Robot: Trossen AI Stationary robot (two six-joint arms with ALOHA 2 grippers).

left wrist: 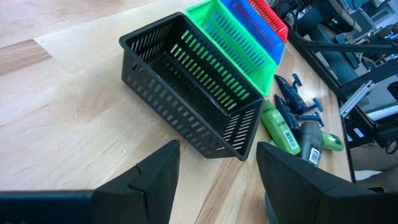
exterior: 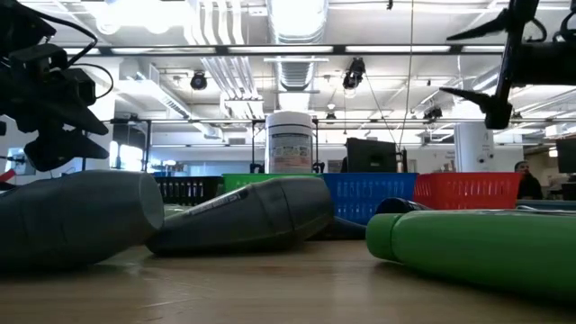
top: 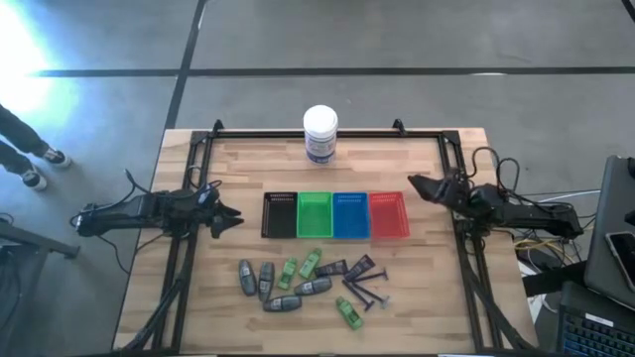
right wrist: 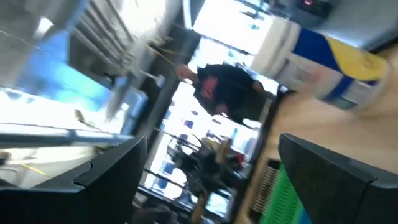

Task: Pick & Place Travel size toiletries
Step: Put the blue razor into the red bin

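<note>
Black bin, green bin hold nothing; toiletries lie nearby.

High camera hanging above, looking straight down, taking in my whole table. Low camera sitting at near edge, tabletop height, facing far edge, very close to toiletries. My left wrist camera aiming down at black bin. Right wrist camera pointing toward far edge, catching white jar, also showing in high and low views.
</note>
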